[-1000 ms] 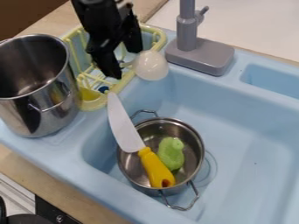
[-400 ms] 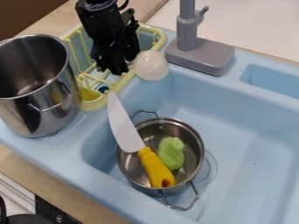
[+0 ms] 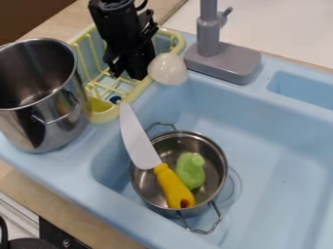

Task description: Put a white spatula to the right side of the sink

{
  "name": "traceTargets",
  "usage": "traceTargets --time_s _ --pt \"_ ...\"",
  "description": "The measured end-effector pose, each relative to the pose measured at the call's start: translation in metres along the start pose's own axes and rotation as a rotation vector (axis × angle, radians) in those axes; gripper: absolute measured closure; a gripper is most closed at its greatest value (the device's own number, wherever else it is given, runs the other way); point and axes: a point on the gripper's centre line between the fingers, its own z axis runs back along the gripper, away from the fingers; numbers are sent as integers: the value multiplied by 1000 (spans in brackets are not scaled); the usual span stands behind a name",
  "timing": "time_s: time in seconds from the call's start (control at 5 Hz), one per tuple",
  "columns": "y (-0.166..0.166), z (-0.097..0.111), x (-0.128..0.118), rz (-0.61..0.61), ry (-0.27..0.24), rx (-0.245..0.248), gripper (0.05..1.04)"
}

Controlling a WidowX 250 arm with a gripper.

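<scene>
A light-blue plastic sink (image 3: 260, 141) spread across most of the camera view, set on a wood-toned counter (image 3: 98, 230) that showed along the lower left and at the upper left. At left, a tall, round stainless-steel pot (image 3: 48, 126) stood upright on the sink's edge, its open mouth facing up. Just beside it, a pale-yellow wire-style rack (image 3: 101, 116) sat at the sink's upper-left corner, near a grey plastic faucet (image 3: 224, 61) on a broad base. The black two-finger claw (image 3: 128, 74) hung down over the rack from the top edge; whether it was wide, narrow or closed on something could not be told. In the basin, a small two-handled stainless-steel pot (image 3: 147, 194) stood upright. A toy knife with a pale blade and yellow handle (image 3: 139, 143) leaned across that pot's rim, its handle inside and its tip near the rack. The white spatula (image 3: 168, 69) showed its smooth, rounded head at the rack's right rim, between the claw and the faucet's base, its handle hidden. Smallest, a light-green, rounded toy (image 3: 190, 171) lay inside the small pot, beside the knife's handle
</scene>
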Motion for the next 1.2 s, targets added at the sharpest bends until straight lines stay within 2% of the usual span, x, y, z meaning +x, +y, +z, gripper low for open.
traceTargets --time_s 0.2,0.4,0.6,0.8,1.0,1.2 --pt "-1 0 0 -7 -1 20 912" --pt "0 8 -1 23 18 17 914" --pt "0 30 0 75 10 -18 992" --pt "1 51 0 85 -18 -58 1025" --pt "4 65 -9 59 -25 -72 1026" --pt "6 84 -22 12 -48 -114 1026"
